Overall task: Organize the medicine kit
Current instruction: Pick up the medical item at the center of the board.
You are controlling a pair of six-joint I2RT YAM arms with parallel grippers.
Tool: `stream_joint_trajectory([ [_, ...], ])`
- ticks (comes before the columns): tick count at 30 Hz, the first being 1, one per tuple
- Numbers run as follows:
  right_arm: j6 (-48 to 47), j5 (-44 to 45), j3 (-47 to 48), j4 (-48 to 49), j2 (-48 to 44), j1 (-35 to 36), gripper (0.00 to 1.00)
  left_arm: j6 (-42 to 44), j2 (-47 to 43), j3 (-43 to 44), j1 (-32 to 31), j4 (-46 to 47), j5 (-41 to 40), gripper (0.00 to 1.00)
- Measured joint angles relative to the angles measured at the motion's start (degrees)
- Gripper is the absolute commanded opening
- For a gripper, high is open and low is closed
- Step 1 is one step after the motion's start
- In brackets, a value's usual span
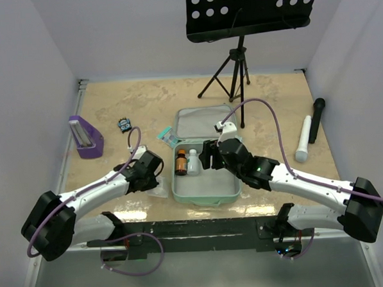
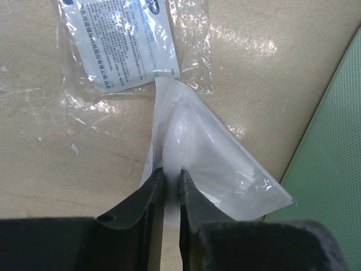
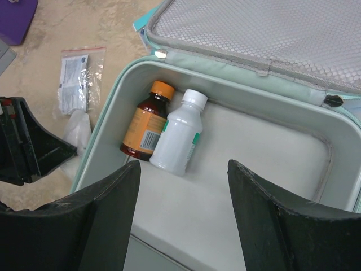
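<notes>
From the left wrist we see the kit (image 2: pixel 333 147) only as a green strip cut by the right edge; the packet (image 2: pixel 121 42) loses its top and its print is too blurred to read. The left gripper (image 2: pixel 170 176) hides the near end of the pouch (image 2: pixel 214 164), but we can tell that it is pinched. From the right wrist the lid (image 3: pixel 265 34) and purple stand (image 3: pixel 17 17) run off the frame, and the white bottle (image 3: pixel 176 138) covers part of the brown bottle (image 3: pixel 141 127). From above, the music stand (image 1: pixel 252 8) is cropped.
</notes>
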Motion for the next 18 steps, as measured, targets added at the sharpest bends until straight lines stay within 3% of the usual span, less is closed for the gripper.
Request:
stream_joint_trajectory([
  [5,0.0,-0.1,0.0,0.0,0.0,0.0,0.67,0.0,-2.5,1.9,0.0,-4.9,-2.1,0.12],
  [12,0.0,-0.2,0.0,0.0,0.0,0.0,0.67,0.1,-8.7,12.3,0.0,-12.7,-6.5,0.13],
  [18,0.0,0.0,0.4,-0.5,-0.2,0.0,0.67,2.0,-11.7,20.8,0.0,-11.8,-5.7,0.13],
])
